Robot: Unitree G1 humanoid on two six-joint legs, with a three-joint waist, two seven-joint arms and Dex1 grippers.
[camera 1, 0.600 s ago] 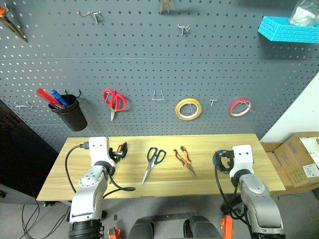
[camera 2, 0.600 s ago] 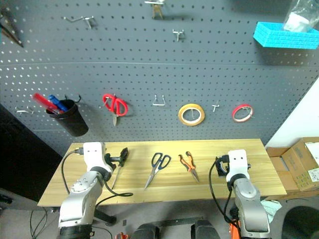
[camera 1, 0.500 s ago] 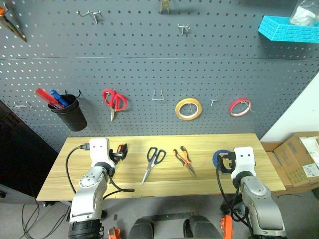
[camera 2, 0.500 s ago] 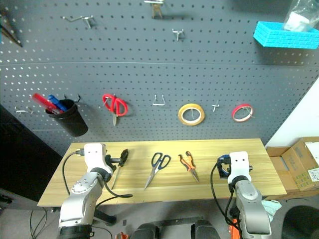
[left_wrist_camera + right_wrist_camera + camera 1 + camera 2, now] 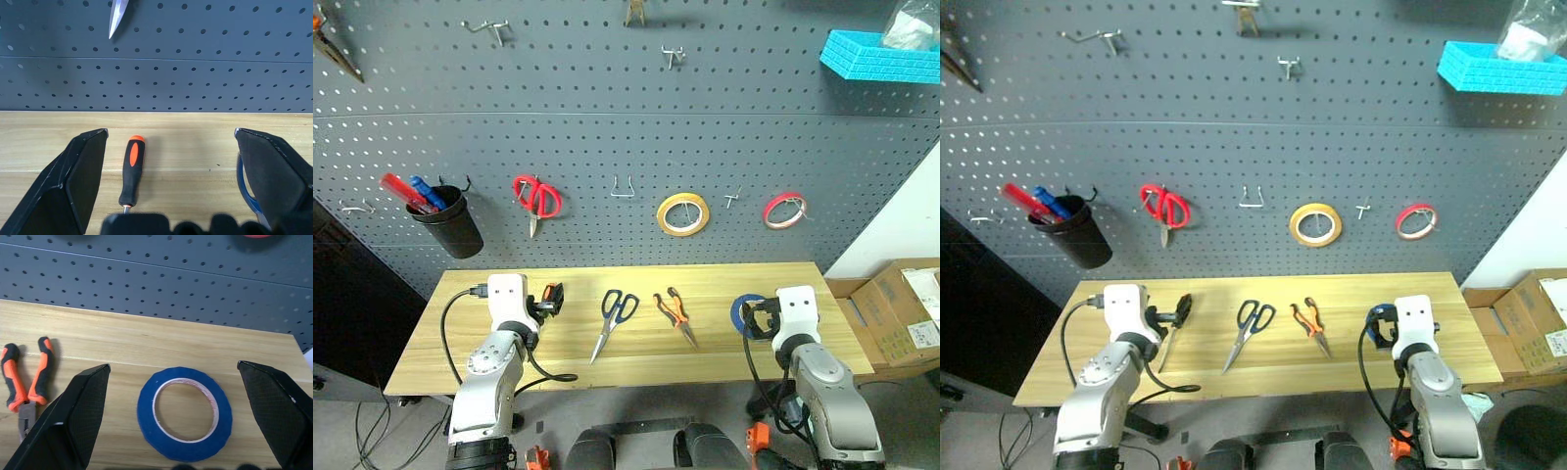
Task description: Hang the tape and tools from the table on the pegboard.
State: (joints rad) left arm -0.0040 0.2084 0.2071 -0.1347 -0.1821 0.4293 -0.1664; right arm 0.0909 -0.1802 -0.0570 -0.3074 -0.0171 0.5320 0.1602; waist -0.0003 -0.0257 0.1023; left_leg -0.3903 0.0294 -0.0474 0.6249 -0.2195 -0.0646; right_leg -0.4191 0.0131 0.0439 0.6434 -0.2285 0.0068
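Four items flat on the table, none hung yet. From left to right: screwdriver, blue-handled scissors, orange-handled pliers, blue tape ring at far right. Pegboard behind table already carries red-handled scissors, yellow tape ring, red tape ring; bare hooks between them.

Left gripper spread wide above screwdriver, nothing held. Right gripper spread wide high above blue tape ring, not touching, nothing held.

Risks, judged:
- Flat, thin ring: fingers closing level could slide over it or shove it toward the near edge.
- Slim screwdriver likely to roll if nudged off-centre.
- Small hooks: slight misalignment could drop an item behind the table.
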